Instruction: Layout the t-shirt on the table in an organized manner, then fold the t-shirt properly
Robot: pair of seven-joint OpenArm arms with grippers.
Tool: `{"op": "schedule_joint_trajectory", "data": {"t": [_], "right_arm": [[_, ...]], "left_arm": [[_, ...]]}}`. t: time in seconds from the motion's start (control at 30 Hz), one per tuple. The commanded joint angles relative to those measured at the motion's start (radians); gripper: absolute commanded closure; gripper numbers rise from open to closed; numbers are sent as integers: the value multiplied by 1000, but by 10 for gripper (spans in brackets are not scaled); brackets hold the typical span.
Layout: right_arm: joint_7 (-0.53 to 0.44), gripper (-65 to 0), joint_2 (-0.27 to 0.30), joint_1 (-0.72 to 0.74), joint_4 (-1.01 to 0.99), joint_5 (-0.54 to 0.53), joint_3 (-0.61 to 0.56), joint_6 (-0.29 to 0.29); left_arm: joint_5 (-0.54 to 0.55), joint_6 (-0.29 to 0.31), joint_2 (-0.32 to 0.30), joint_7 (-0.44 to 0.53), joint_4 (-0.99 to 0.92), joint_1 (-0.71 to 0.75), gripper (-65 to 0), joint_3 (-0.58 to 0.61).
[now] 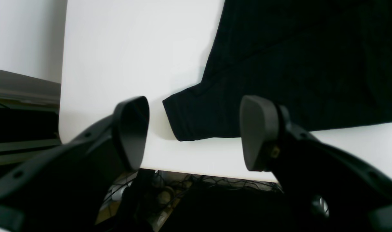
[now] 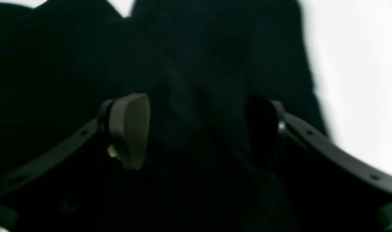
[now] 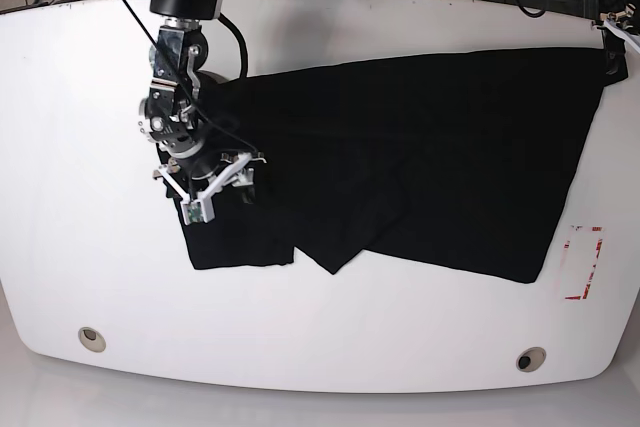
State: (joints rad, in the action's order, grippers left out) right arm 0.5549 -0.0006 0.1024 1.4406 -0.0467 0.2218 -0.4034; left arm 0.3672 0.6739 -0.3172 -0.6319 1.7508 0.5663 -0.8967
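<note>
Left wrist view: your left gripper (image 1: pixel 194 132) is part open over the table (image 1: pixel 125 48) edge, by a shirt (image 1: pixel 295 64) sleeve. Right wrist: right gripper (image 2: pixel 196 132) wide above black cloth. Base: shirt lies rumpled mid-table.

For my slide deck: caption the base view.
Open right gripper poised over the black cloth t-shirt spread on the glossy white table.

My base view is bright and sharp. Beyond my right gripper (image 2: pixel 196 129) all is dim, blurred black cloth; glare washes out the white to its right.
</note>
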Motion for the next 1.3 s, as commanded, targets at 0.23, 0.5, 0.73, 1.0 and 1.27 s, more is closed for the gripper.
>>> {"op": "schedule_joint_trajectory", "data": {"t": [0.23,0.5,0.73,1.0,1.27], "right_arm": [[-25,-452,7,150,-179,-9,0,-5],[-46,-452,7,178,-231,-9,0,-5],[-46,-452,7,176,-222,-8,6,-5],[-11,-452,46,138,-56,-8,44,4],[24,-452,87,109,-18,-9,153,4]], "left_arm": [[10,-1,-18,20,14,5,-404,-9],[10,-1,-18,20,14,4,-404,-9],[10,-1,-18,20,13,4,-404,-8],[10,-4,-17,20,13,-19,-404,21],[10,-6,-15,19,13,-62,-404,37]]}}
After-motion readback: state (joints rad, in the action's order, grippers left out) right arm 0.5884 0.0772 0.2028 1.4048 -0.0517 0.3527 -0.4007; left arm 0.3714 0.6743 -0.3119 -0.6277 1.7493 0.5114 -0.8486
